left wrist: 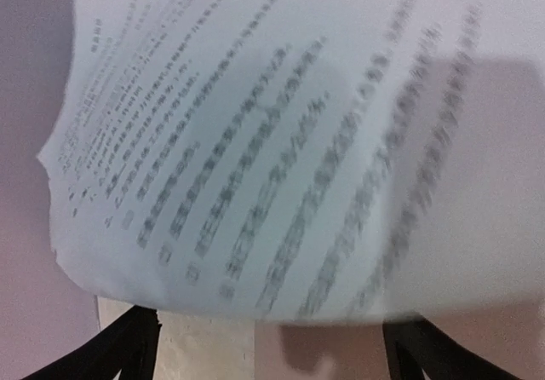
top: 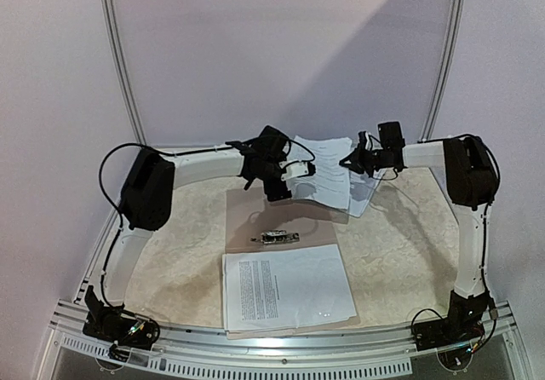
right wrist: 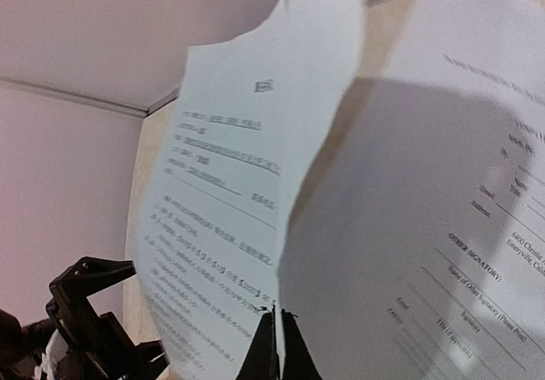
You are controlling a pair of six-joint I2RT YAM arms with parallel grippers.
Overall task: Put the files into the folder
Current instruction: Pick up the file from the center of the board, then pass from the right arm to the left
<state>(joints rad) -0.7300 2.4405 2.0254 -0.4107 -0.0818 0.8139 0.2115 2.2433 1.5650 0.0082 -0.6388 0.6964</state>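
The tan folder (top: 255, 210) lies open in the middle of the table, with its silver clip (top: 277, 237) at the centre. One printed sheet (top: 288, 286) lies on its near half. My right gripper (top: 351, 160) is shut on the edge of one file (top: 328, 175) and holds it in the air over the folder's far right corner. The right wrist view shows the right gripper (right wrist: 278, 316) pinching the curled file (right wrist: 230, 184). My left gripper (top: 294, 175) is open at the file's left side. In its wrist view (left wrist: 272, 354) the fingers are spread below the file (left wrist: 281, 141), not touching it.
The beige marbled table top (top: 400, 235) ends at a metal rail (top: 281, 346) along the near edge. White walls close in on the back and sides. The left arm (right wrist: 85, 320) shows at the lower left of the right wrist view.
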